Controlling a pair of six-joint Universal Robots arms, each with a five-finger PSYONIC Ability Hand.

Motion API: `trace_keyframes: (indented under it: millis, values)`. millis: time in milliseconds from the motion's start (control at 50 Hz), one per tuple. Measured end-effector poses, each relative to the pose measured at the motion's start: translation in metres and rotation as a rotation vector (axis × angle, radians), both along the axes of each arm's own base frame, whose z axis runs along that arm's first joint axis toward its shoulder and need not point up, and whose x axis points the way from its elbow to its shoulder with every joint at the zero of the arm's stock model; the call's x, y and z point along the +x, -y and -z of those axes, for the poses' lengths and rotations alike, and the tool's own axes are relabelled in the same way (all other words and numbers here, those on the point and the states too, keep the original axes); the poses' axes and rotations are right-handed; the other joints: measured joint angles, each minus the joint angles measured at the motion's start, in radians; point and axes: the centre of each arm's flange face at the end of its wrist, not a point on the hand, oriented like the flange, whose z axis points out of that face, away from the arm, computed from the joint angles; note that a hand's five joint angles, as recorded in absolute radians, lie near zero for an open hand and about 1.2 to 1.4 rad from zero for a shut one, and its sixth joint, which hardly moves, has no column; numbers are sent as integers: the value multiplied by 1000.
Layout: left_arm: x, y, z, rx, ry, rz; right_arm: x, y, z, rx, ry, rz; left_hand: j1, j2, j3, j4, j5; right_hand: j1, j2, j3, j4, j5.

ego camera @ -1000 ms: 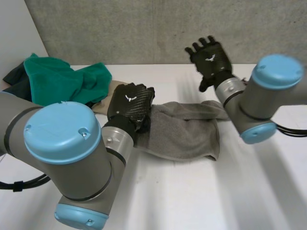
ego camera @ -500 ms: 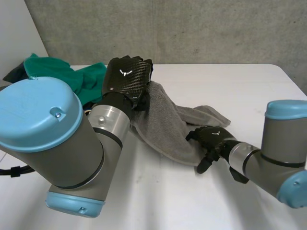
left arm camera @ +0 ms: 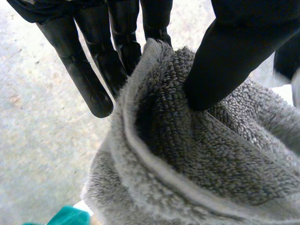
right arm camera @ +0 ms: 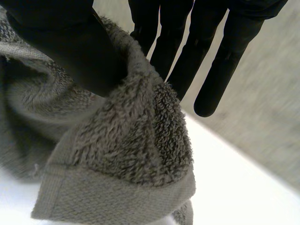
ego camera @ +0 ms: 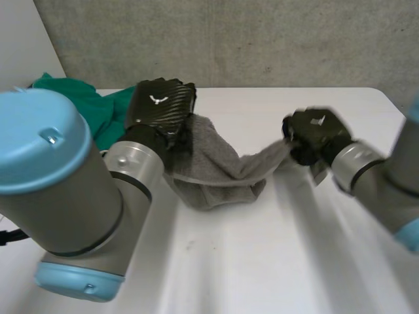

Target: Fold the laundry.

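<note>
Grey towel [ego camera: 219,176] toward table's [ego camera: 275,261] far edge | left hand [ego camera: 160,108], right hand [ego camera: 319,133] each pinch one end | step: spreading | next: pull taut, lay flat

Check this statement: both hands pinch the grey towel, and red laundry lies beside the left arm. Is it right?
Wrong colour: the head view shows the laundry is green, not red. The left hand and right hand do pinch the grey towel.
</note>
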Motion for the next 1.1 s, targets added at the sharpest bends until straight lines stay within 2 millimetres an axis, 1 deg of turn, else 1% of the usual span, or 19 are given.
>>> trace_keyframes:
  millis: [80,140,240,320,340,380,440,500,520,600,680,760,880,960,980,1020,1040,1080,1100]
  values:
    - [13,6,1,41,35,-34,-16,-11,-39,-77,-112,7,0,0,0,0,0,0,0,0,0,0]
    - [21,11,9,88,73,-58,-27,-19,-51,-94,-240,1,0,0,0,0,0,0,0,0,0,0]
    - [22,23,31,160,130,-75,-33,-20,-49,-84,-376,-20,0,0,0,0,0,0,0,0,1,1]
    - [12,42,40,156,128,-83,-27,1,-37,-85,-383,-18,0,1,0,0,0,0,0,1,3,8]
    - [5,53,37,127,105,-88,-22,15,-33,-104,-359,-3,0,1,0,0,0,0,0,1,3,10]
    - [-1,66,32,87,73,-93,-18,29,-33,-138,-325,20,0,1,0,0,0,0,0,2,3,12]
    - [-12,102,5,-67,-38,-112,-8,68,-47,-295,-195,108,0,1,0,0,0,0,0,5,4,12]
    - [-13,119,-14,-167,-93,-122,-4,84,-62,-403,-115,153,0,1,0,0,0,0,0,5,4,12]
    - [-12,134,-38,-292,-145,-125,-1,98,-85,-550,-10,199,0,1,0,0,0,0,0,5,4,12]
    - [-12,141,-75,-494,-200,-104,0,106,-123,-766,135,238,0,1,0,0,0,0,0,5,4,12]
    - [-13,129,-90,-579,-212,-79,2,102,-133,-826,174,228,0,1,0,0,3,0,0,5,4,21]
    - [-10,119,-78,-547,-192,-93,4,96,-115,-749,137,195,0,1,0,0,25,0,0,5,4,21]
    - [-1,111,-19,-372,-95,-139,6,85,-55,-502,29,135,-31,-103,-92,-95,-17,0,0,6,4,21]
    - [5,104,36,-230,2,-147,7,75,-10,-336,-40,107,-266,-342,-338,-349,-261,0,0,6,4,21]
    - [5,104,36,-230,2,-147,7,75,-10,-336,-40,107,-266,-342,-338,-349,-261,0,0,6,4,21]
    - [11,96,74,-130,75,-144,4,68,21,-230,-93,97,-455,-542,-536,-543,-459,0,0,6,4,21]
    - [11,96,74,-130,75,-144,4,68,21,-230,-93,97,-455,-542,-536,-543,-459,0,0,6,4,21]
    - [17,86,101,-42,140,-136,1,62,43,-153,-142,90,-698,-778,-770,-787,-705,0,0,6,4,21]
    - [19,84,105,-26,151,-134,0,60,47,-140,-152,88,-698,-778,-770,-787,-705,0,0,6,4,21]
